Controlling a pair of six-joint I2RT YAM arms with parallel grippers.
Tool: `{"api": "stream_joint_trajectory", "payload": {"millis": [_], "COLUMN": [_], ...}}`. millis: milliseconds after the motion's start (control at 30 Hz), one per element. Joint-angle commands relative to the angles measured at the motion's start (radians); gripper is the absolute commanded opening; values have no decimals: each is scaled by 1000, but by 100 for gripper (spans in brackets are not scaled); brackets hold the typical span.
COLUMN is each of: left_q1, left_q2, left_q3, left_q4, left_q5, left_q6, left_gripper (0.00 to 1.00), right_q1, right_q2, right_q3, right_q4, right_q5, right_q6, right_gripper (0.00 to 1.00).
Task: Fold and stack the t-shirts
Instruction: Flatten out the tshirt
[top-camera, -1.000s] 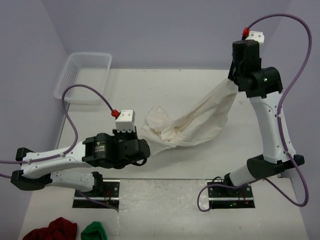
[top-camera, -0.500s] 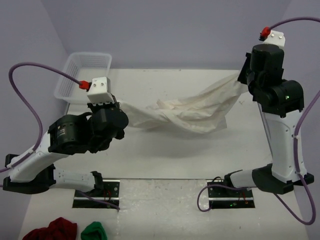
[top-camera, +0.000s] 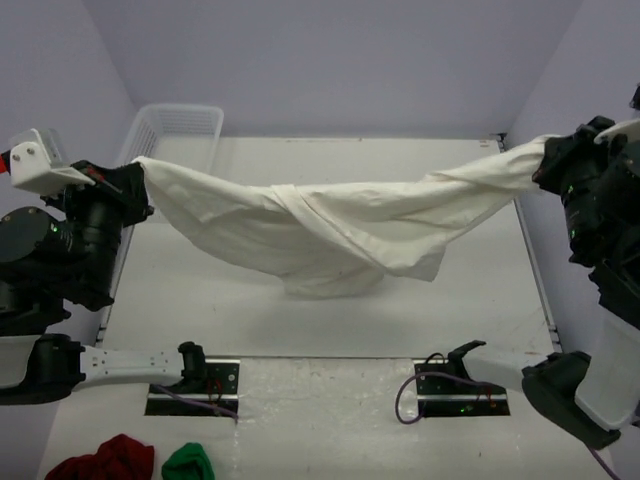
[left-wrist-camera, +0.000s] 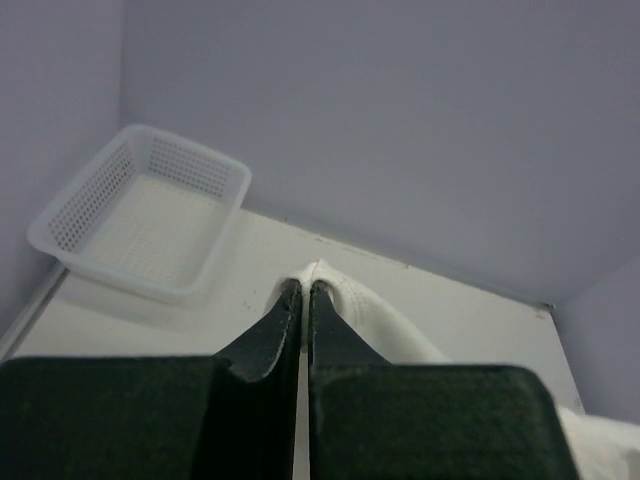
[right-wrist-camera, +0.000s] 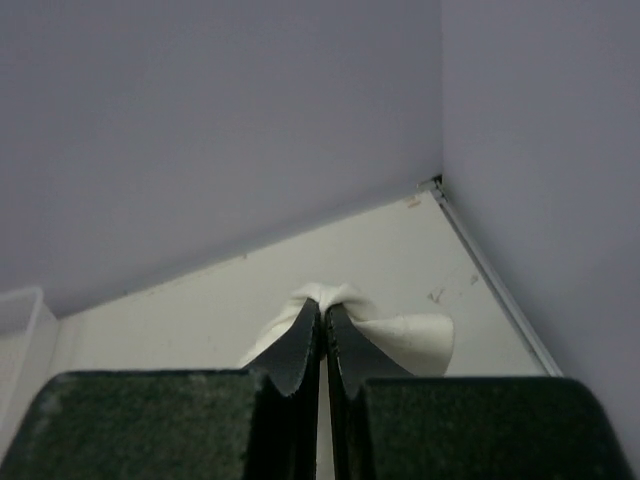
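An off-white t-shirt (top-camera: 330, 225) hangs stretched across the table between both arms, its middle sagging above the tabletop. At far left my left gripper (top-camera: 140, 168) is shut on one end of it. In the left wrist view the cloth (left-wrist-camera: 345, 295) bulges over the pinched tips of that gripper (left-wrist-camera: 303, 290). At far right my right gripper (top-camera: 540, 155) is shut on the other end. The right wrist view shows the fabric (right-wrist-camera: 400, 335) bunched around that gripper's (right-wrist-camera: 322, 308) tips.
A white mesh basket (top-camera: 190, 118) stands at the back left corner; it shows again as the basket (left-wrist-camera: 150, 215) in the left wrist view. A dark red cloth bundle (top-camera: 105, 460) and a green cloth bundle (top-camera: 188, 464) lie at the near left edge. Walls stand close on three sides.
Both arms have swung outward and up, pulling the shirt from a shorter, crumpled span into a long taut span. Both grips have held.
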Motion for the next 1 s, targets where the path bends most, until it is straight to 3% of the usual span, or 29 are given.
{"api": "stream_joint_trajectory", "payload": {"millis": [0,33,67,100,133,300,500,567,600,733,767,800,933,967], "left_q1": [10,14,39,96,130,145,145,145,145,145,145,145,145,145], "left_q2": [264,373,418,452,482,446,418,411,406,406,408,408,415,418], "left_q3": [7,69,131,215,191,-78,-145,-146,-145,-152,-169,-182,-240,-257], "left_q4": [191,144,-122,-217,-226,-218,-206,-185,-185,-172,-172,-172,-198,-204], "left_q5": [-251,-237,-168,62,120,142,141,132,130,132,135,135,139,142], "left_q6": [264,202,50,-137,-147,-225,-256,-227,-223,-211,-219,-223,-266,-282], "left_gripper": [0,0,0,0,0,0,0,0,0,0,0,0,0,0], "right_q1": [-85,-128,-143,-159,-180,-208,-208,-208,-209,-208,-208,-208,-214,-214], "right_q2": [379,458,571,612,641,714,692,672,666,646,634,624,601,568], "right_q3": [125,153,140,126,79,-57,-190,-222,-228,-202,-209,-213,-239,-324], "right_q4": [-49,-66,-66,-64,-58,45,107,156,163,175,190,196,180,186], "right_q5": [-88,-136,-156,-179,-194,-274,-283,-293,-305,-294,-296,-297,-305,-325], "right_q6": [-8,8,25,35,51,24,12,-2,-7,-21,-33,-40,-18,-2], "right_gripper": [0,0,0,0,0,0,0,4,10,47,79,98,99,99]}}
